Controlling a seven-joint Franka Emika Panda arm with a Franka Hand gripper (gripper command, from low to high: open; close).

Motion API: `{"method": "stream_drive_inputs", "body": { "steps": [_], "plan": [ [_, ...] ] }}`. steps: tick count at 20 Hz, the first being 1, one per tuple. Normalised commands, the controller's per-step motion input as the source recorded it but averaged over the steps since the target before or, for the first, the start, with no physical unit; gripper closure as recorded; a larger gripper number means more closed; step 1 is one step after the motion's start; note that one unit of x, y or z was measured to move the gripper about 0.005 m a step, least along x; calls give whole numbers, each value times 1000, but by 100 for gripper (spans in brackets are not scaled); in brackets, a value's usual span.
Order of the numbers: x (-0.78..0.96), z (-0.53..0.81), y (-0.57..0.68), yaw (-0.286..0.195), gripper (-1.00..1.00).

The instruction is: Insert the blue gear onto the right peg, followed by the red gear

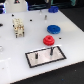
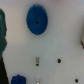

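One blue gear point(image 1: 53, 29) and one red gear point(image 1: 48, 40) are lying flat on the table point(image 1: 70, 45), neither yet on a peg. Both are sitting just beyond the plate point(image 1: 45, 57), the red one nearer it, probably laid out within easy reach. The right peg point(image 1: 51, 50) is standing bare on the plate, beside one shorter stub point(image 1: 37, 56). The gripper is barely showing at the left edge of the wrist view, so I cannot tell its state.

Count on the surface point(image 1: 70, 42), exterior view: one blue gear point(image 1: 53, 29), one red gear point(image 1: 48, 40), one black-framed grey plate point(image 1: 46, 56) bearing two posts, the taller being the right peg point(image 1: 51, 49). One darker blue object point(image 1: 53, 8).
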Motion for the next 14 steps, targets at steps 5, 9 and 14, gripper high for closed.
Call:
{"method": "stream_drive_inputs", "body": {
  "steps": [5,9,14],
  "plan": [
    [-352,-460,308,0,-100],
    [-344,-497,268,0,-100],
    [-284,-542,137,0,-100]
  ]
}}
